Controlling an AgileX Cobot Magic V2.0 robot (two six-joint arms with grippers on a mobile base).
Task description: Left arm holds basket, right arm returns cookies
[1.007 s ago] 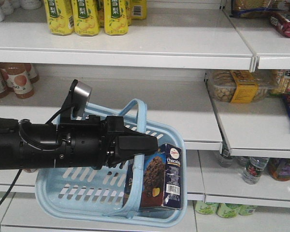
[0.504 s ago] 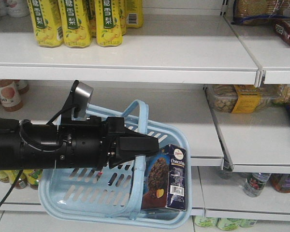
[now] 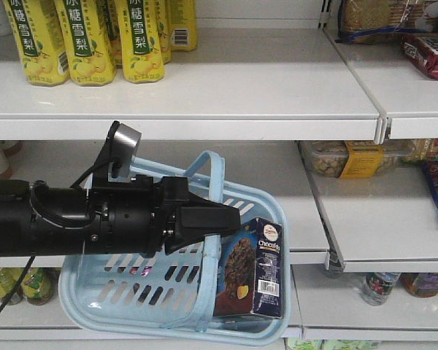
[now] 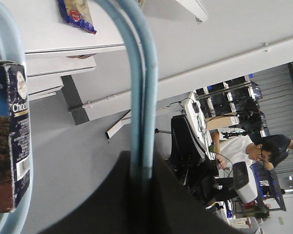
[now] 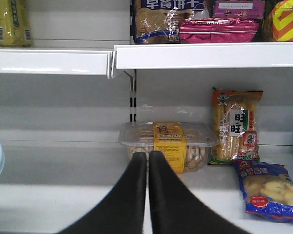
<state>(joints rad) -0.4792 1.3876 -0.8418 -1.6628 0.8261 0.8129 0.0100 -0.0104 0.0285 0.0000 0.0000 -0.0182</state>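
The light blue basket (image 3: 87, 292) hangs in front of the shelves by its two hoop handles (image 4: 142, 87). My left gripper (image 3: 220, 219) is shut on those handles, which run between its jaws in the left wrist view (image 4: 142, 168). The navy cookies box (image 3: 252, 270) stands upright in the basket's right end and also shows at the left edge of the left wrist view (image 4: 10, 136). My right gripper (image 5: 147, 155) is shut with nothing in it. It points at the middle shelf in front of a clear biscuit tray. The right arm is out of the front view.
Yellow drink bottles (image 3: 80, 36) stand on the top shelf (image 3: 226, 127). A clear tray with a yellow label (image 5: 168, 141) sits on the middle shelf, with snack packets (image 5: 271, 190) to its right. Bottles line the lower shelves. A seated person (image 4: 244, 151) shows behind.
In the front view the shelves and bottles have slid down and to the left. The left arm, the basket and the cookies box keep almost the same place in the frame.
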